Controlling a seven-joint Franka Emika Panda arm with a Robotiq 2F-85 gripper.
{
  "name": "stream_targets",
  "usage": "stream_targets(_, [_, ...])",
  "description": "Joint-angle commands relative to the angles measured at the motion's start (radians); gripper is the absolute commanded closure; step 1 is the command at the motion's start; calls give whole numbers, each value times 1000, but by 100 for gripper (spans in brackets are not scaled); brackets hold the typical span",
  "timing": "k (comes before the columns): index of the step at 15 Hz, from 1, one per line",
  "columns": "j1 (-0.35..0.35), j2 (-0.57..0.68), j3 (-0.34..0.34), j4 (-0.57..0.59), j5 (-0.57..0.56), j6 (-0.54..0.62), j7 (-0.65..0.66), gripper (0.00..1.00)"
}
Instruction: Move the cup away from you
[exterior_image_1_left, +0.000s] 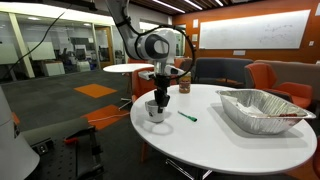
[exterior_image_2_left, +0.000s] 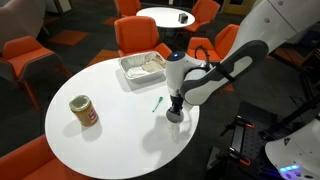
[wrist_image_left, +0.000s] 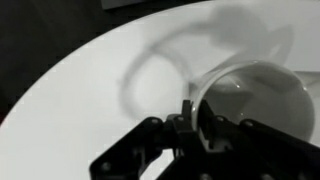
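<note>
**Fingers pinched on the mug's rim near the tabletop's edge**

In an exterior view, the arm (exterior_image_1_left: 150, 45) came down at frame centre. Its fingers (exterior_image_1_left: 158, 97) met the top of the white mug (exterior_image_1_left: 155, 111), which stood upright on the round white tabletop (exterior_image_1_left: 230, 145) close to its left edge. A green marker (exterior_image_1_left: 187, 117) lay just right of the mug, a foil tray (exterior_image_1_left: 262, 110) sat further right, and a brown jar (exterior_image_1_left: 184, 86) stood behind.

In an exterior view from higher up, the mug (exterior_image_2_left: 176, 116) stood by the tabletop's right edge, directly under the fingers (exterior_image_2_left: 177, 104). The marker (exterior_image_2_left: 157, 103) lay just to its left, the tray (exterior_image_2_left: 145, 66) was at upper centre, and the jar (exterior_image_2_left: 83, 110) stood well apart at the left.

The wrist view was blurred. The mug (wrist_image_left: 265, 95) filled the right side, with its pale inside showing. At bottom centre the fingers (wrist_image_left: 188, 112) were drawn nearly together over the mug's wall, one outside the rim and one seemingly inside.
</note>
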Motion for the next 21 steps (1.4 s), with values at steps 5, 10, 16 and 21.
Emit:
stream_targets(5, [32,16,7,105,40,-42,15,97])
stream_targets(10, [42,97,43,283,109,-72,-4,97])
stream_targets(16, [59,288,55,540,158,-116,-7,97])
stream_targets(21, [45,412,61,719,213,-189,-17,97])
